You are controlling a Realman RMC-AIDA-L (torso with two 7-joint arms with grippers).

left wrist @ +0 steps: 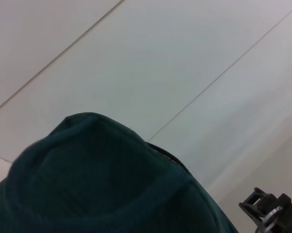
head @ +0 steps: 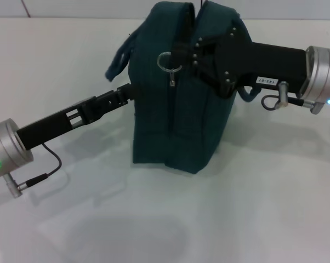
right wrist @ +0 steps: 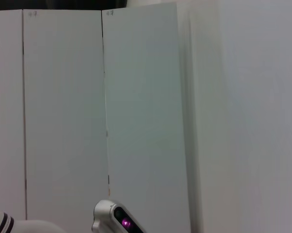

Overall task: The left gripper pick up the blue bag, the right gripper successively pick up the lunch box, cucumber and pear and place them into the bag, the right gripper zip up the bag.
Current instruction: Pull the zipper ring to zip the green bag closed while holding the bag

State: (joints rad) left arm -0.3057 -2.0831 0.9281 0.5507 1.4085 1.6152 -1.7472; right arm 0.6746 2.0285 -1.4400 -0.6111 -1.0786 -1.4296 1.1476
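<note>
Both grippers meet the blue bag (head: pixel 173 104); the right is shut, but I cannot tell the left's finger state. Right gripper (head: pixel 189 52) should pull the zipper ring (head: pixel 166 61) steadily while left gripper (head: pixel 126 92) braces.

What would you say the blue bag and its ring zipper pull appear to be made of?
The blue bag looks like matte woven fabric: soft creases, stitched seams, no shine. Its ring zipper pull appears to be polished metal, being silver and reflective.
</note>
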